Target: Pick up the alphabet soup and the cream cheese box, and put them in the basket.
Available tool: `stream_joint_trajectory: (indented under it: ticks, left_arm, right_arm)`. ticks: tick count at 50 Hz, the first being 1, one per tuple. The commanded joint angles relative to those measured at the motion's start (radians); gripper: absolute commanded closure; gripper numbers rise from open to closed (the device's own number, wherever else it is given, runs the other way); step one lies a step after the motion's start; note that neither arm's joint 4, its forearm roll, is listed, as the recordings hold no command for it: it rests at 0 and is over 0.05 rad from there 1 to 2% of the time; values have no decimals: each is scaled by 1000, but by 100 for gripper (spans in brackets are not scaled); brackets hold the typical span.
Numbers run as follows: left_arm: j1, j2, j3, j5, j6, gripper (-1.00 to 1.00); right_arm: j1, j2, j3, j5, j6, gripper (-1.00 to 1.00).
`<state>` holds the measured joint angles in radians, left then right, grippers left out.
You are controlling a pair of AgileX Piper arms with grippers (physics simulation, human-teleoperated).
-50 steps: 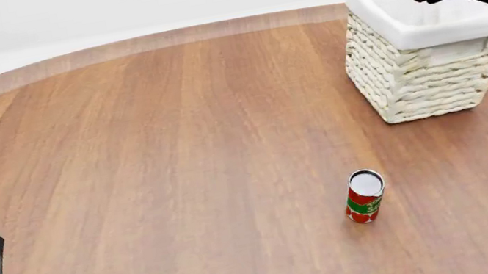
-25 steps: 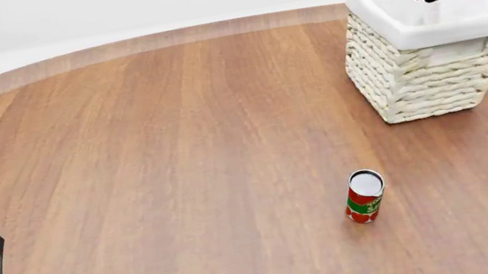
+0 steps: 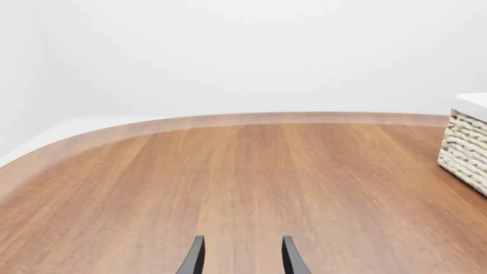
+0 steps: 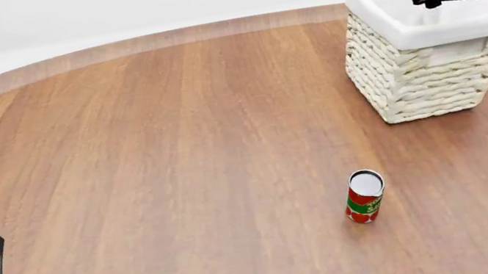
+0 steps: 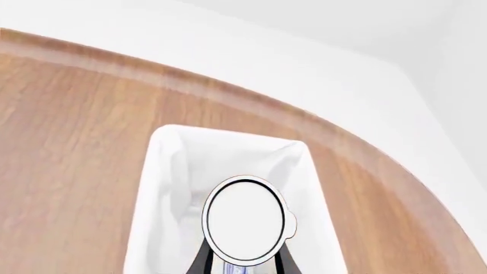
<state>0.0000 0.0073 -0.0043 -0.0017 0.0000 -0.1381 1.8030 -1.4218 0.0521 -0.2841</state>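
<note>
My right hand (image 5: 242, 264) grips the alphabet soup (image 5: 245, 221) above the basket (image 4: 423, 77), label mostly hidden; my left hand (image 3: 241, 257) is open, mostly cropped.

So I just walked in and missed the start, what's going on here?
The right hand is holding the alphabet soup over the open basket, apparently about to put it in. The left hand is open and idle, low over the table at the near left. A red and green can stands untouched in front of the basket. The cream cheese box is not visible in any view.
</note>
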Motion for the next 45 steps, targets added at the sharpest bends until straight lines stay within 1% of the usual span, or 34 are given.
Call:
stream_joint_trajectory:
  ticks: [1,22,45]
  left_arm:
    - [0,0,0,0,0,-100]
    - [0,0,0,0,0,-100]
    - [0,0,0,0,0,-100]
  right_arm:
    - [-3,21,-43,44,13,100]
    - [-15,62,-90,112,14,100]
    - [-18,99,-136,175,32,100]
